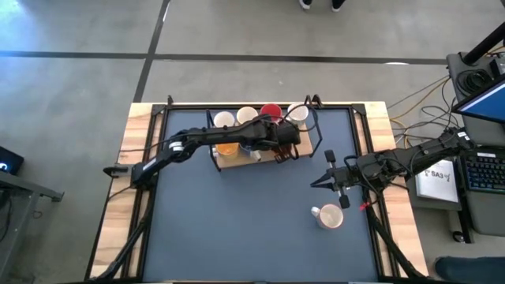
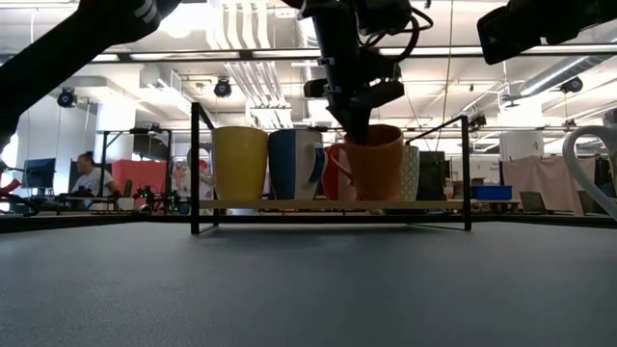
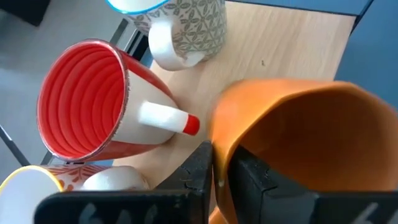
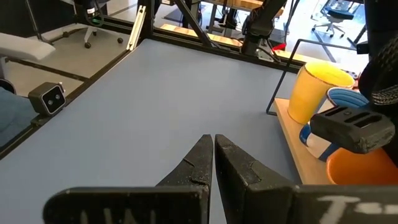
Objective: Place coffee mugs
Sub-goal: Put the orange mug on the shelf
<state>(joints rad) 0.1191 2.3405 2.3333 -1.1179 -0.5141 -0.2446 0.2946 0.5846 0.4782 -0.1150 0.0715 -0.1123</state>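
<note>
A black wire rack with a wooden board (image 2: 289, 204) stands at the table's far middle. On the board stand a yellow mug (image 2: 239, 162), a blue-and-white mug (image 2: 294, 164), a red-lined mug (image 3: 81, 99) and a patterned mug (image 3: 193, 25). My left gripper (image 2: 357, 120) reaches over the rack from the left and is shut on an orange mug (image 2: 378, 164) among them. My right gripper (image 1: 317, 183) hovers shut above the table's right part. A white mug (image 1: 327, 215) rests on the mat near it. My left gripper has the orange mug's wall at its rim (image 3: 221, 146), one finger inside the mug and one outside. The fingers come slanting down from above. The mug is about upright, its base at the board's level; whether it rests there, I cannot tell.
More white mugs (image 1: 237, 118) stand along the rack's far side. The dark mat (image 1: 237, 229) lies bare on the near and left sides. Black frame rails (image 1: 367, 158) run along the mat's edges. Desks, cables and a keyboard (image 1: 481, 170) lie beyond the right edge.
</note>
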